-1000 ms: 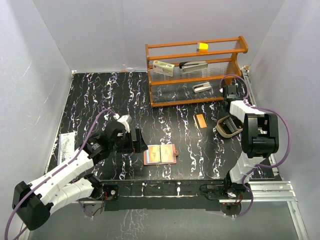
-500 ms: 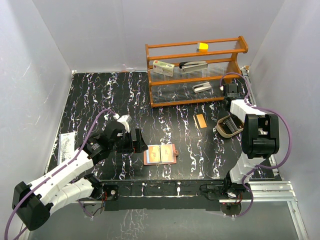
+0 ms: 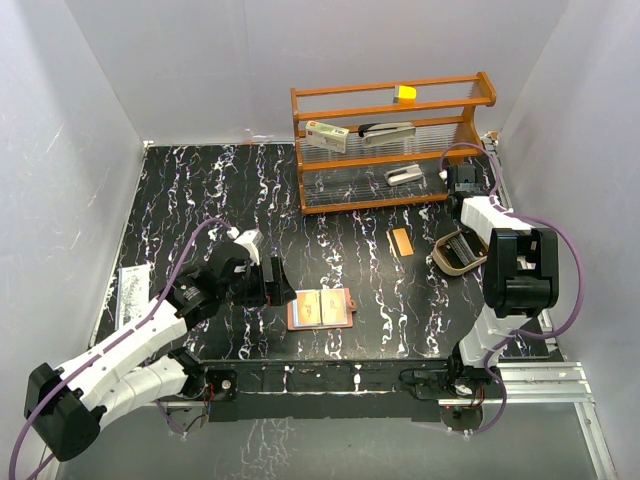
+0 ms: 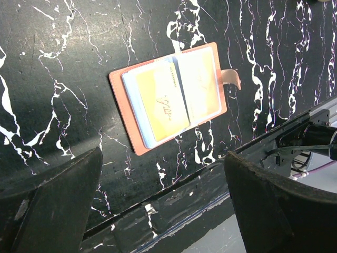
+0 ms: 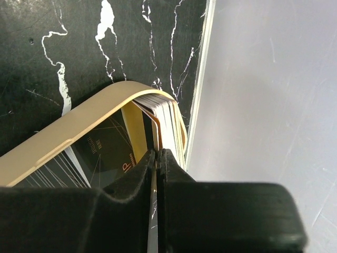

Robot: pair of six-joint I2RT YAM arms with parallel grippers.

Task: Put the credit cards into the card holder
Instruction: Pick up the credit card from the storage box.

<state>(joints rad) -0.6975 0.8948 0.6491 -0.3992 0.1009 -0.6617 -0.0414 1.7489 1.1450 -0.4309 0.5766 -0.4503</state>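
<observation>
The left end effector (image 3: pixel 275 283) hovers wide open and empty, just left of the card holder (image 4: pixel 121 100). The holder lies open at the near middle of the desk (image 3: pixel 200 200), yellow cards already in its sleeves. Further right lies a loose orange card (image 3: pixel 401 241). At the right edge, the right end effector (image 5: pixel 158 154) has just pinched shut on one credit card (image 5: pixel 152 211) standing in the tan tray (image 5: pixel 79 124) (its fingers were apart a second ago). It likely lifts that card out next.

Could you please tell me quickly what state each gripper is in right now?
Left gripper: open, holding nothing.
Right gripper: closed on the edge of a thin plastic card standing in the tan oval tray.
</observation>
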